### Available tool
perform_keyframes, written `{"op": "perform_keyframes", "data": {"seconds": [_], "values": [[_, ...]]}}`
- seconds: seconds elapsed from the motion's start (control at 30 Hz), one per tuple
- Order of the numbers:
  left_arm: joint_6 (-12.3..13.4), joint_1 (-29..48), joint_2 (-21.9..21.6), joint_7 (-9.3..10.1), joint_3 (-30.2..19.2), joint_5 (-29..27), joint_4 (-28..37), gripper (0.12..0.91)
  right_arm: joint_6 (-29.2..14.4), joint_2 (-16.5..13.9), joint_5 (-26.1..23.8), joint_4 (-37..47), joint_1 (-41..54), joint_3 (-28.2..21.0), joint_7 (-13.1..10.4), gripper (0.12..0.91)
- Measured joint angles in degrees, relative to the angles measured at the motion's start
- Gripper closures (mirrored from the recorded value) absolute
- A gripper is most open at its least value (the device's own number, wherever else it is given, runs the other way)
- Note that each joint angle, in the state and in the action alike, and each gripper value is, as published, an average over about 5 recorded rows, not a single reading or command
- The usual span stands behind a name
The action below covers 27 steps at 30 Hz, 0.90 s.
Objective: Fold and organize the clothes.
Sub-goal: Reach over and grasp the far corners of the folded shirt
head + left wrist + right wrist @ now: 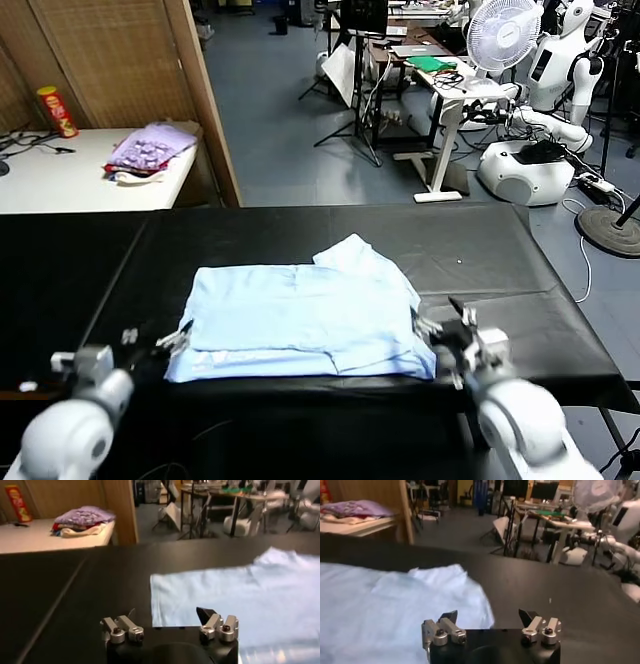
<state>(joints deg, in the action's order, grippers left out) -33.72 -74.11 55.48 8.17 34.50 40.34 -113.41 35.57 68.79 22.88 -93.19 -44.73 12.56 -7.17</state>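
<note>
— How is the shirt (305,320) looking?

— It is lying partly folded on the black tabletop (520,300), doubled into a wide band, with one sleeve poking out at the far corner. I am seeing a loose layer sagging along the near edge.

— And your hands?

— I am holding the left hand (165,345) just off the shirt's left near corner, jaws standing apart and gripping nothing. The right hand (440,345) is sitting at the right near corner, jaws apart too, touching or almost touching the hem; I cannot tell which. The cloth is stretching between the two hands and ahead of them.

— What is worrying you?

— Mostly that thin cloth. If I am closing on only the top layer, the fold underneath is going to slide open when I lift. The near edge is also lying close to the tabletop's front lip, so a careless drag toward me could be pulling it over. And that stray sleeve beyond the right hand might be bunching into the next fold.

— Anything else nearby?

— Only a purple cloth pile (150,150) on a white table, well beyond the left hand.
</note>
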Motion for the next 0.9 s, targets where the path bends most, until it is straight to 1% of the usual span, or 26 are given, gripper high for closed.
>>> {"op": "perform_keyframes", "data": {"seconds": [0.07, 0.17, 0.33, 0.43, 0.6, 0.7, 0.8, 0.83, 0.9], "values": [[-0.7, 4.7, -0.5, 0.04, -2.5, 1.2, 3.5, 0.232, -0.4, 1.2, -0.1, 4.4, 3.3, -1.5, 0.6, 0.227], [-2.0, 10.8, -0.9, 0.27, -6.1, 3.1, 8.3, 0.232, -0.8, 2.9, -0.3, 10.2, 7.4, -3.4, 2.1, 0.227], [-4.3, 19.3, -0.2, 1.76, -11.1, 6.0, 15.7, 0.232, -0.9, 5.3, -1.3, 18.3, 12.8, -6.0, 5.4, 0.227], [-4.5, 23.5, 0.7, 1.95, -13.1, 6.4, 20.0, 0.232, -0.9, 6.6, -1.7, 22.4, 15.3, -6.7, 6.4, 0.227], [-4.4, 28.3, 1.8, 1.29, -15.2, 5.7, 25.8, 0.232, -0.9, 8.6, -1.8, 27.7, 17.8, -7.0, 6.8, 0.243], [-4.7, 29.6, 2.0, 0.46, -15.8, 5.3, 27.8, 0.232, -1.0, 9.7, -1.8, 29.6, 18.5, -7.1, 6.8, 0.317], [-5.2, 30.0, 2.0, -0.11, -16.1, 5.1, 28.8, 0.243, -1.2, 10.5, -1.9, 30.8, 18.9, -7.1, 6.8, 0.455], [-5.3, 30.1, 1.9, -0.27, -16.2, 5.1, 29.1, 0.264, -1.3, 10.7, -1.9, 31.1, 19.0, -7.2, 6.8, 0.504], [-5.5, 30.1, 1.7, -0.45, -16.3, 5.0, 29.5, 0.339, -1.4, 11.2, -1.9, 31.7, 19.2, -7.2, 6.8, 0.604]]}}
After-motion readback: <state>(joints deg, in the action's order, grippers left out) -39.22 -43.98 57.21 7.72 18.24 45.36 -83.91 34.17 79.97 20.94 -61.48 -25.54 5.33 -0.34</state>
